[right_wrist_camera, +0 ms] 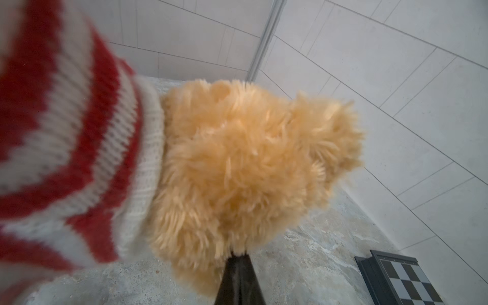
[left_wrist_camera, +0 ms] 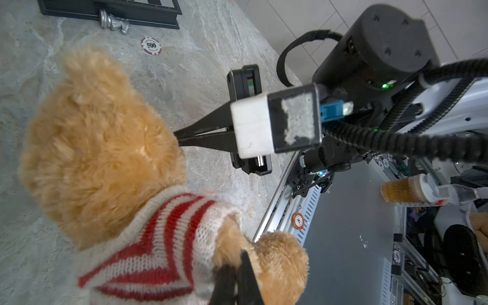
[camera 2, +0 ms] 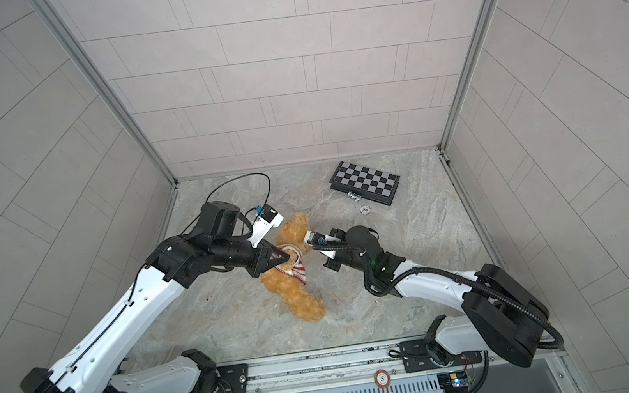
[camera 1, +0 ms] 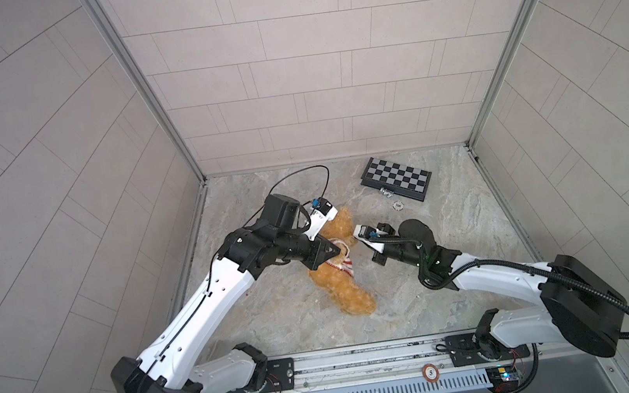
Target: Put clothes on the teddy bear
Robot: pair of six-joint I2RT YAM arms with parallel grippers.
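Bear (camera 1: 342, 288) lies mid-desk (camera 1: 459, 290), nearer left edge, head toward far edge. Sweater (left_wrist_camera: 158, 237) past head, bunched round neck and chest; one paw out of sleeve. Left claw (left_wrist_camera: 243, 261) closed at that cuff (knit or fur, cannot tell). Right claw (right_wrist_camera: 239, 260) closed, tips pinching head fur. Step, likely: seating sweater. Next: draw hem down torso, head held steady.

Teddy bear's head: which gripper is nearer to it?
Right. The right gripper pinches fur on the teddy bear's head; the left gripper is clamped at its arm, beside the sweater sleeve.
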